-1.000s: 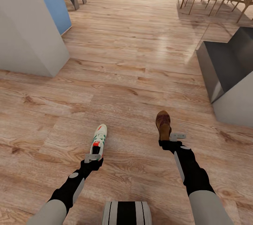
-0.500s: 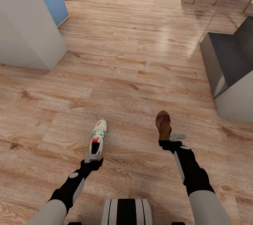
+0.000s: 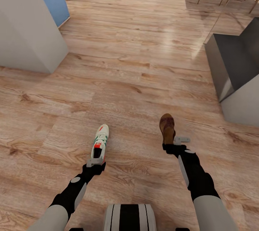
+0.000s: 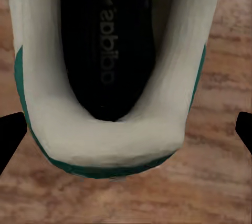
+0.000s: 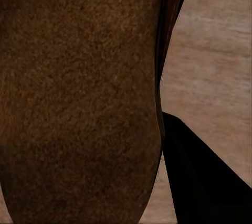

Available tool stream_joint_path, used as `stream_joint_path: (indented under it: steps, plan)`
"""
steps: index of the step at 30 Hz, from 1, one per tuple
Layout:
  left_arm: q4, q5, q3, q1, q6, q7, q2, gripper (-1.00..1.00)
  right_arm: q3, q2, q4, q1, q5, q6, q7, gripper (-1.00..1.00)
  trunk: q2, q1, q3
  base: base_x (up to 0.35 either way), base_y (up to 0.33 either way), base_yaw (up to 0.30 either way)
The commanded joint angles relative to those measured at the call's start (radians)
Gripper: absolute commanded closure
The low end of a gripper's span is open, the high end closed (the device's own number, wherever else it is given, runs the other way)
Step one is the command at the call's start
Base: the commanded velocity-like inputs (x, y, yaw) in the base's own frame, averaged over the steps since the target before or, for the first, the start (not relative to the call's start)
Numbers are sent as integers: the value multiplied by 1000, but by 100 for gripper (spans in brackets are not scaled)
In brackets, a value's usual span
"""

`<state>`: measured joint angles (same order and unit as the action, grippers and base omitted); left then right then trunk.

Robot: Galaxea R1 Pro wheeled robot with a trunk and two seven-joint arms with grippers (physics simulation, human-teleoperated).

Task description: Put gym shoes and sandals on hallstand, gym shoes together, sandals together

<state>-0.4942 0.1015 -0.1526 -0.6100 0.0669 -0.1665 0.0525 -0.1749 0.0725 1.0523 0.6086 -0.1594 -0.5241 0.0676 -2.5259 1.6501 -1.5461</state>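
Little has shifted in half a second: the gym shoe (image 3: 100,145) is still resting on the corridor floor (image 3: 136,61), its heel between the left gripper's open fingers, while just right of the shoe a sandal (image 3: 167,128) is held, heel clamped, by the right gripper (image 3: 175,141).

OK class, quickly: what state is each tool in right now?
Left tool: open around the gym shoe, at its heel.
Right tool: shut on the sandal, at its heel.
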Motion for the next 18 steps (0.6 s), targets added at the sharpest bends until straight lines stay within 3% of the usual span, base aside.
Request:
stream_joint_path:
  steps: [1, 12, 13, 18]
  plan:
    - [0, 10, -8, -1, 4, -7, 1, -100, -3, 1, 2, 0, -8, -5, 5, 100, 0, 0, -1, 202, 0, 0]
    - [0, 10, -9, -1, 4, -7, 1, -100, -4, 1, 2, 0, -8, -5, 5, 100, 0, 0, -1, 21, 0, 0]
    - [0, 10, -11, -1, 4, -7, 1, 100, -4, 1, 2, 0, -8, -5, 5, 100, 0, 0, -1, 0, 0, 0]
    - [0, 9, -12, -1, 4, -7, 0, 100, -5, 1, 2, 0, -8, -5, 5, 100, 0, 0, -1, 0, 0, 0]
